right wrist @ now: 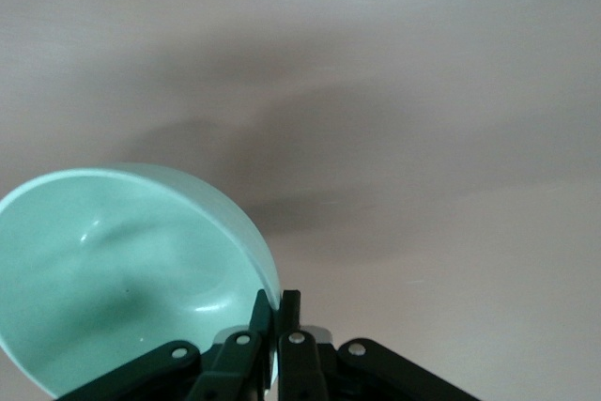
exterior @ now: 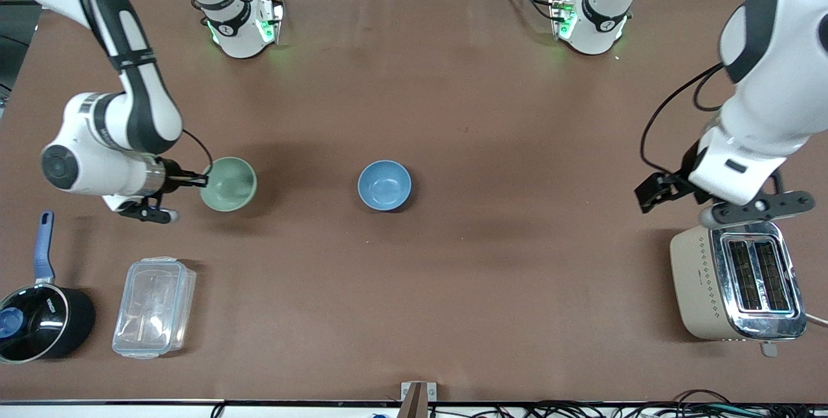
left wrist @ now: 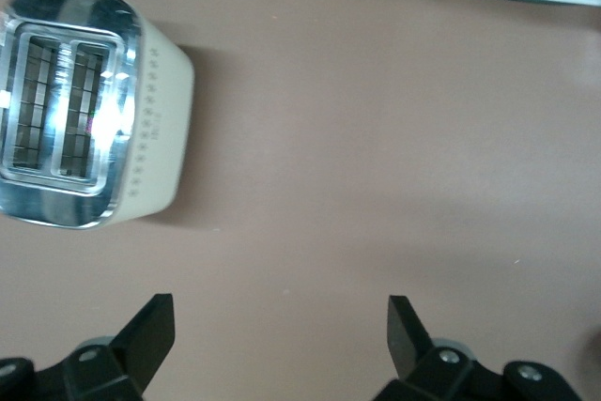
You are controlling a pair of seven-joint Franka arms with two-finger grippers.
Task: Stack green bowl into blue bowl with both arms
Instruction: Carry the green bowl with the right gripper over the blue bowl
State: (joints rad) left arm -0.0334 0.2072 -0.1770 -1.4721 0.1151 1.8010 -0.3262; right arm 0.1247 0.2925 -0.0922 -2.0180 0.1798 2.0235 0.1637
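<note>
At the right arm's end of the table stand a black saucepan with a blue handle and, beside it, a clear lidded box. Farther from the front camera than these, the right claw is pinched together on the rim of the green bowl, one finger inside and one outside; the wrist view shows the bowl tipped in that grip, over bare table. The blue bowl sits upright near the middle of the table, well apart from the green one. At the left arm's end, the left claw hangs with its fingers spread wide apart, holding nothing, over bare table just beside the toaster.
</note>
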